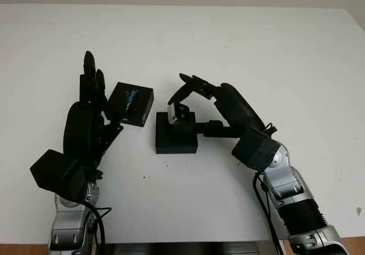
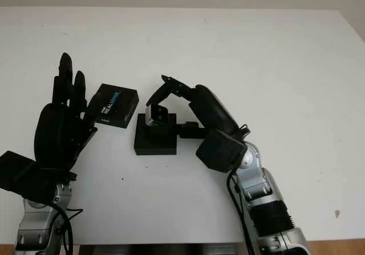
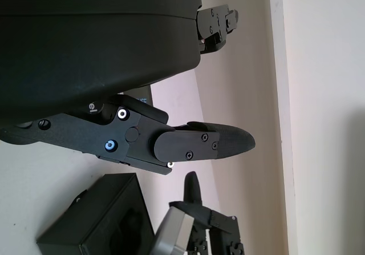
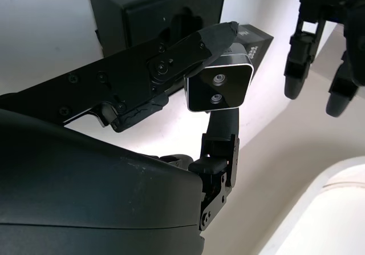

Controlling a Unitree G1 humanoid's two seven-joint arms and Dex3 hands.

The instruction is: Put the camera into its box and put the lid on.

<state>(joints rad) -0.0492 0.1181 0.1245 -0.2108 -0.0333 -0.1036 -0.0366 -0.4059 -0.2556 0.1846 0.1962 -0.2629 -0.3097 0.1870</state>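
Left hand is up off the white tabletop at the left, fingers pointing away from the robot, open and empty; the black lid w/ blue lettering lies on the tabletop, just left of the box. Next over, near the middle, the black box rests open on the tabletop, dark foam insert w/ a cutout seen in the right wrist view. Right over the box's far edge is the small silver camera; in the right wrist view its face w/ two lenses is pinched between a thumb above and fingers below. Can't tell if the camera touches the box insert or hovers just above it. Right hand reaches in from the lower right, closed narrow around the camera, arm running back to the bottom edge.
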